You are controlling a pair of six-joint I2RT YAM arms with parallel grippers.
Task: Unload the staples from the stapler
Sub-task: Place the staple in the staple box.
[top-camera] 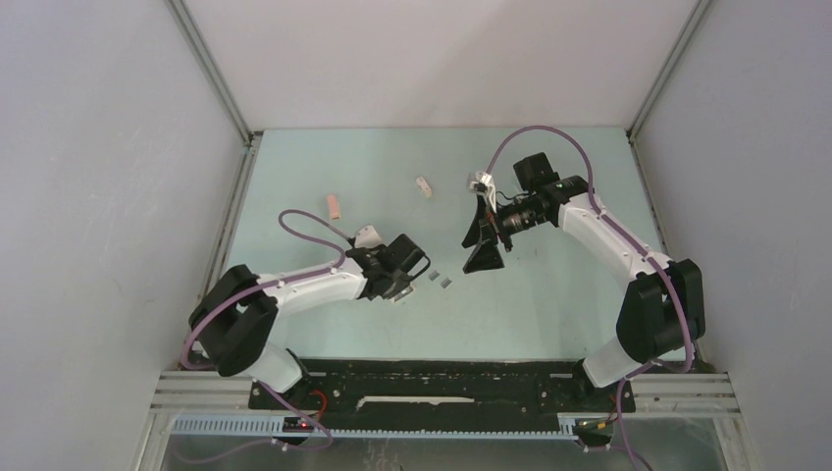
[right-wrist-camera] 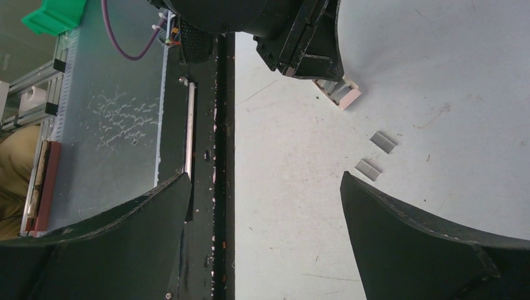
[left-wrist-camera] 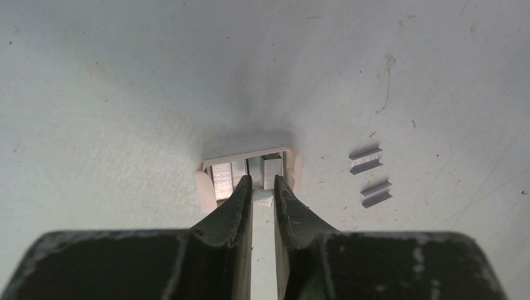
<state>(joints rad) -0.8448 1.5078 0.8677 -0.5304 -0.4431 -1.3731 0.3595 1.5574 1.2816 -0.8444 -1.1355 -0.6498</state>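
Beside the left gripper (left-wrist-camera: 262, 181), on the table (left-wrist-camera: 125, 94), two grey staple strips (left-wrist-camera: 365, 159) lie side by side, just clear of the open stapler (left-wrist-camera: 220, 178). The left fingers, nearly together, pinch a metal part inside that stapler. The right gripper (top-camera: 481, 240) hovers nearby, jaws wide apart. A pink stapler (top-camera: 336, 206) and a white stapler (top-camera: 424, 186) lie farther back.

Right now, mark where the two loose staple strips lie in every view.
Top external: staple strips mid-frame, just right of left gripper.
Left wrist: right of centre, right of the fingers.
Right wrist: right of centre, below the left gripper.
Shared landmark: left gripper on the small pink stapler.
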